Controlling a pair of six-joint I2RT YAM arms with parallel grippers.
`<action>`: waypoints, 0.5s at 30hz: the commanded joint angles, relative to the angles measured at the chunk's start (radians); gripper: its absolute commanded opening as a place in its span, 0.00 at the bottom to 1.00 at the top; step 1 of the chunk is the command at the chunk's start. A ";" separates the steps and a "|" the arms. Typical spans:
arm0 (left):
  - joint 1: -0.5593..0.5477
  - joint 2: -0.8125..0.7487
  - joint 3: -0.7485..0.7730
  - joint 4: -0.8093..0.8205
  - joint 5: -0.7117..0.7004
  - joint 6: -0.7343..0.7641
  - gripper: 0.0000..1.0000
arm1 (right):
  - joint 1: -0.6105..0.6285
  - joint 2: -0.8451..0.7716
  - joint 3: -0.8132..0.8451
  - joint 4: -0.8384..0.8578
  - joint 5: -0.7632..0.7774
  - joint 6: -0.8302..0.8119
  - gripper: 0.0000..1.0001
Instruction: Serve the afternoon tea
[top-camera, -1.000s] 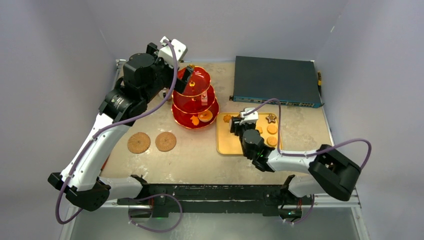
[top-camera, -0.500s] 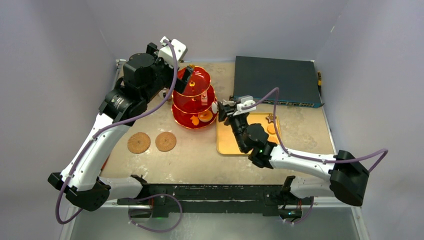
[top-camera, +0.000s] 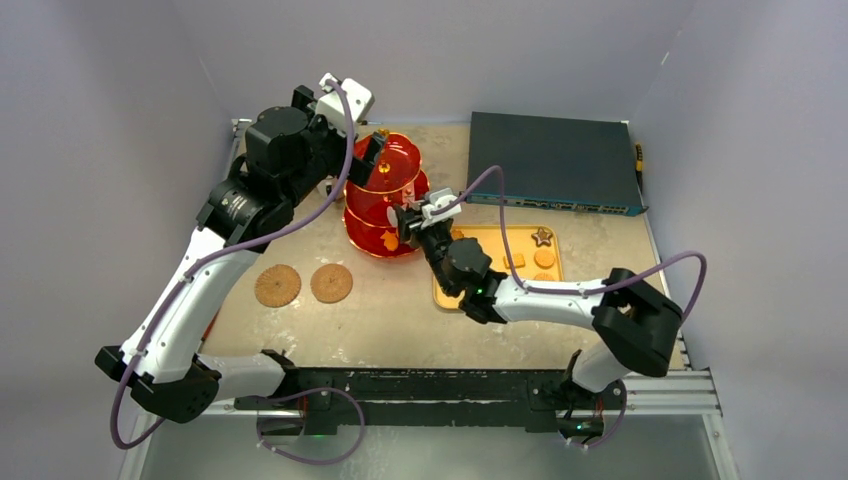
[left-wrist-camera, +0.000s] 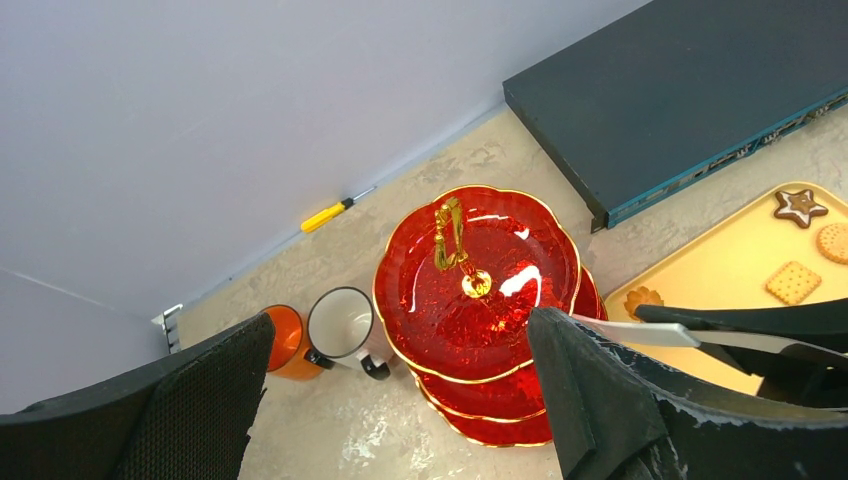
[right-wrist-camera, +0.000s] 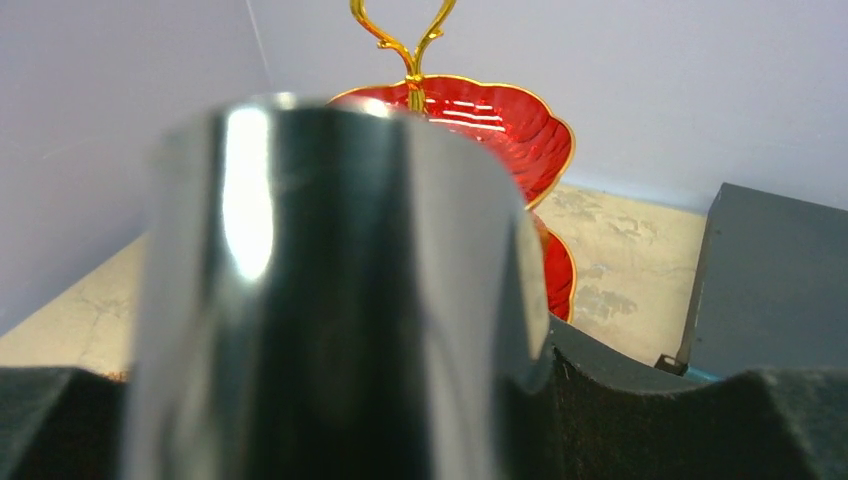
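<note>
left gripper (left-wrist-camera: 400, 325) spread over red stand (left-wrist-camera: 480, 245) | right gripper (top-camera: 408, 222) grasps blurred metal tool (right-wrist-camera: 330, 280), identity unclear

No text, label, brand, number or sign can be read in any of the views. On the front edge of the dark electronics box (top-camera: 550, 160), only a row of ports is seen, and any markings there are too small to be made out.

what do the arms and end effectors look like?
Both match: left arm and right arm are white shells with black joints, each trailing a purple cable, white camera box at the wrist. Black, rough-textured fingers on left end effector and right end effector.
</note>
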 joint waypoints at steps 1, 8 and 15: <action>0.005 -0.028 0.009 0.013 0.002 -0.005 0.98 | 0.003 0.033 0.070 0.174 0.035 -0.043 0.39; 0.005 -0.030 0.006 0.009 0.002 -0.007 0.98 | 0.003 0.113 0.114 0.191 0.053 -0.049 0.48; 0.005 -0.031 0.009 0.007 0.002 -0.009 0.98 | 0.004 0.100 0.099 0.169 0.051 -0.030 0.62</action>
